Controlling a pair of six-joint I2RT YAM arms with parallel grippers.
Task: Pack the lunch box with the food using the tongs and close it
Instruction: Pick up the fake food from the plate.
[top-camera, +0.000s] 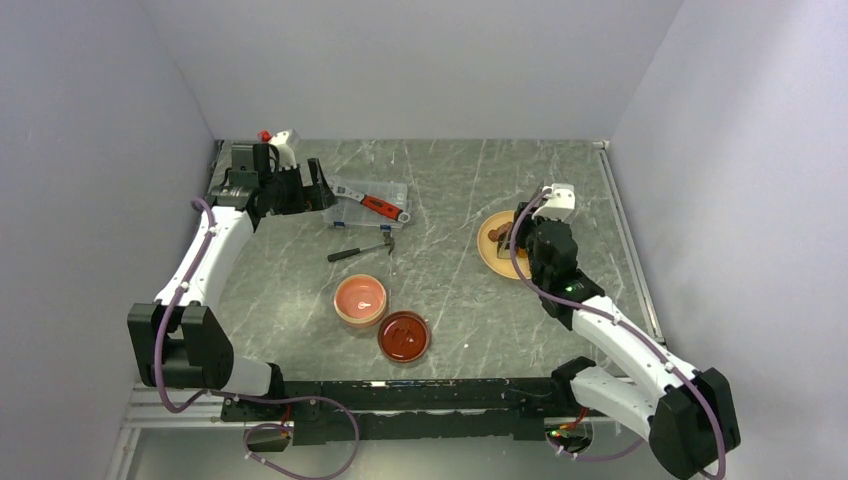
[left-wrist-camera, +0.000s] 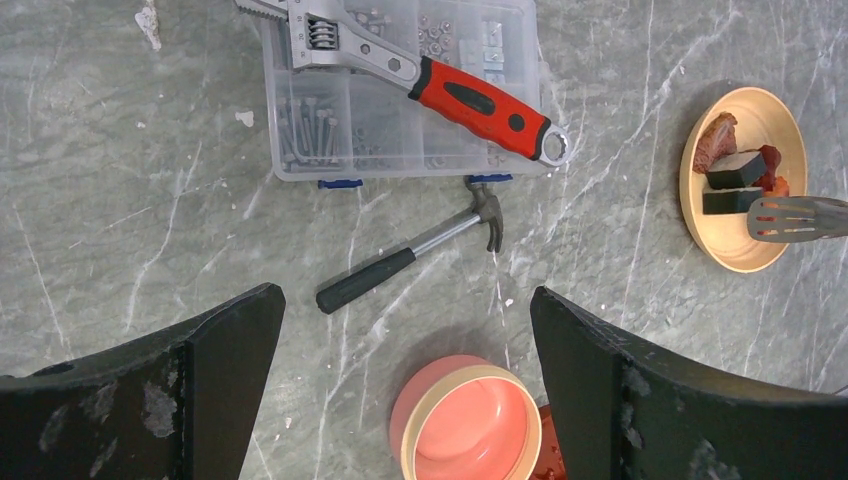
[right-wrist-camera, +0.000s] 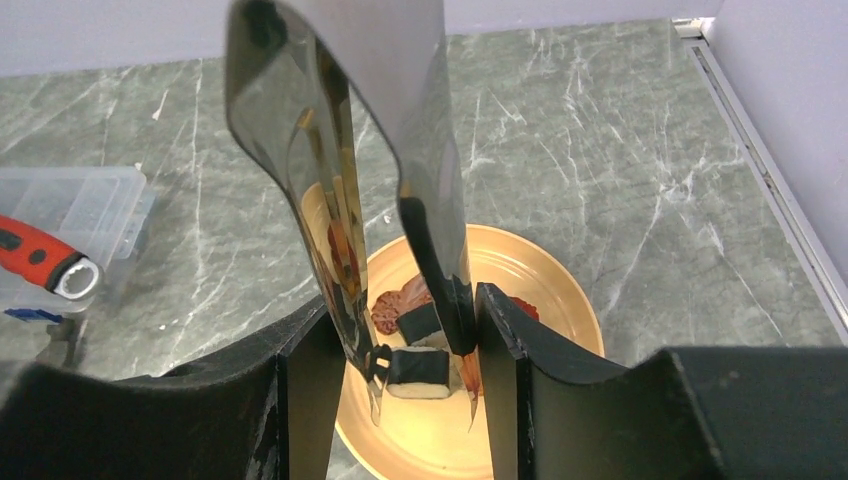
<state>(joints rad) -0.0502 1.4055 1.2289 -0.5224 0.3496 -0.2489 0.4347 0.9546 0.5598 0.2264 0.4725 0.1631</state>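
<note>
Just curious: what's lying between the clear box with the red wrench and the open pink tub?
A small black-handled hammer lies between the clear box and the pink tub; the top view shows it.

Open pink tub (top-camera: 360, 299) sits upright mid-bench (top-camera: 460, 200), dark red lid (top-camera: 404, 336) just beside. Food (right-wrist-camera: 398, 304) lies on a plate (right-wrist-camera: 560, 300); tongs (right-wrist-camera: 300, 150) straddle the black-and-white roll (right-wrist-camera: 418, 368).
</note>
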